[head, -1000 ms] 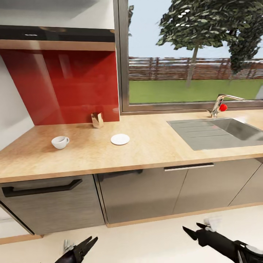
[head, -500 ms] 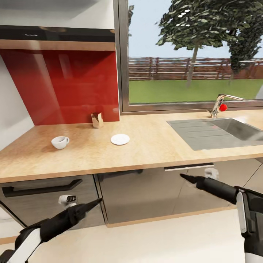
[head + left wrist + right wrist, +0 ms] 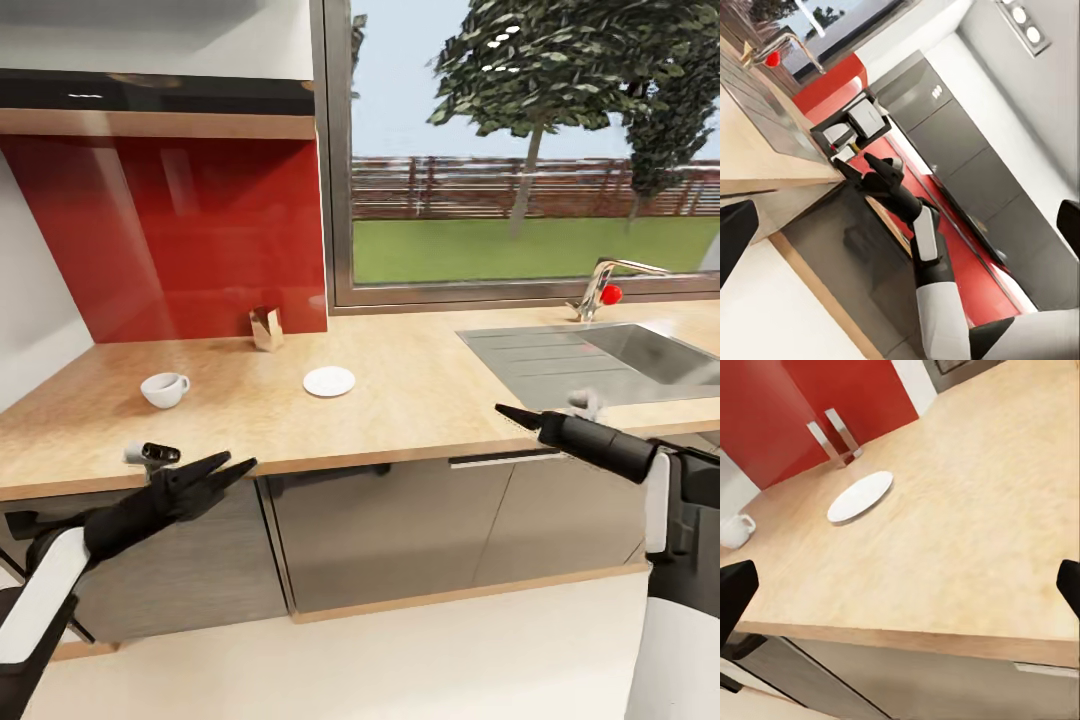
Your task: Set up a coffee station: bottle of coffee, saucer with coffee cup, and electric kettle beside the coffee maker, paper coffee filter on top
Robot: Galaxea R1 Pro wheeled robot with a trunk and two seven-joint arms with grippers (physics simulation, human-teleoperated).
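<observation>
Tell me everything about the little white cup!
The coffee cup is small, plain and glossy white, like china, with a loop handle on one side. It stands upright on the kitchen countertop, towards its left end, apart from the saucer. I can't see inside it. Nothing but the worktop touches it.

White saucer [image 3: 329, 381], white coffee cup [image 3: 165, 389], beige wood-look countertop [image 3: 420, 400].

Open desk [image 3: 420, 400] surface spans the front edge between the coffee cup [image 3: 164, 389] near the left end and the sink [image 3: 600, 362] at the right end; the saucer [image 3: 329, 381] lies mid-desk, a small upright holder [image 3: 266, 328] at the back edge.
</observation>
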